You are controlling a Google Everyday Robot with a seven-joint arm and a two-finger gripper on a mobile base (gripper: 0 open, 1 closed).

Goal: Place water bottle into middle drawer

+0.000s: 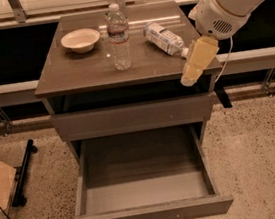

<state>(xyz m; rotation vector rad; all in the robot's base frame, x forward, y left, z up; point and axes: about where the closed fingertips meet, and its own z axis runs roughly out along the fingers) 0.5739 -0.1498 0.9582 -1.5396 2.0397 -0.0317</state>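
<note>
Tool (190, 76), open or closed I cannot tell, hangs beside the lying labelled bottle (164, 38); water bottle (118, 38) stands near bowl (81, 40).

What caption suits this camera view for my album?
Robot hand at the right edge of the cabinet; water bottle upright on top, middle drawer open below.

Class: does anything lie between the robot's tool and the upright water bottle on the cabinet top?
Likely yes. The tool hangs at the right front edge of the cabinet top; a labelled bottle lies on its side beside it, partly across the way to the water bottle.
</note>
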